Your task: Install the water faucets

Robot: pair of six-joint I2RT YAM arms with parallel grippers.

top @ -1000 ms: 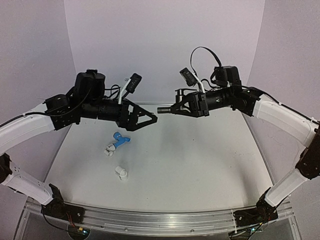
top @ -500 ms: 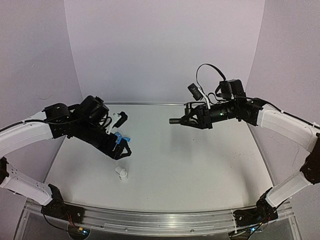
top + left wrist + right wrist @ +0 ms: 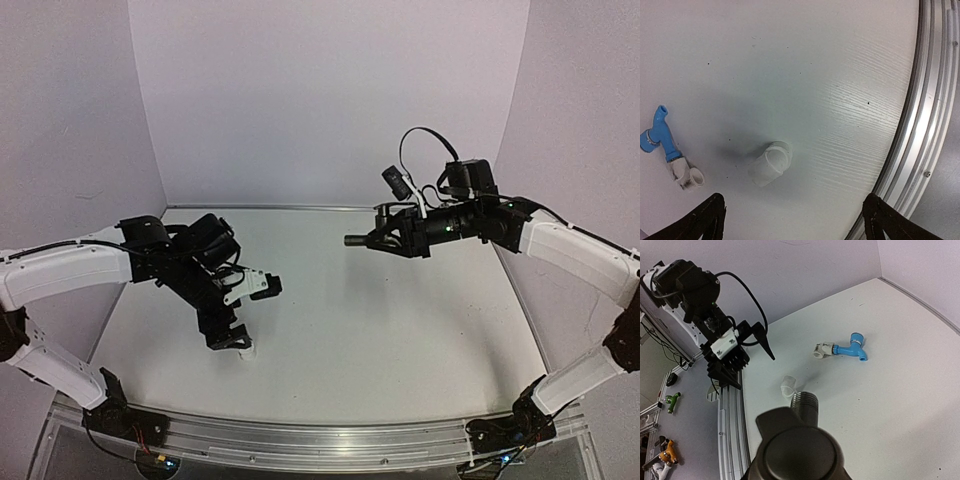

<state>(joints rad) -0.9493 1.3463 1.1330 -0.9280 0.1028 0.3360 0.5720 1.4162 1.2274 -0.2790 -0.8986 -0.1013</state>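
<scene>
My right gripper (image 3: 388, 236) is shut on the dark grey metal faucet (image 3: 362, 240) and holds it level, high above the table, threaded end pointing left. In the right wrist view the faucet (image 3: 799, 445) fills the bottom and hides the fingers. The light blue faucet (image 3: 660, 135) lies on the table with a small white fitting (image 3: 686, 176) on its end; it also shows in the right wrist view (image 3: 852, 347). My left gripper (image 3: 230, 342) is open and empty, pointing down just above a loose white fitting (image 3: 771, 163), which lies between and beyond its fingertips (image 3: 710, 220).
The aluminium rail (image 3: 920, 125) of the table's near edge runs close beside the left gripper. The left arm (image 3: 725, 347) shows in the right wrist view. The blue faucet is hidden under the left arm in the top view.
My left arm has swung down and toward the near edge, from beside the grey faucet to over the loose white fitting. My right arm has drawn back slightly to the right with the grey faucet.
</scene>
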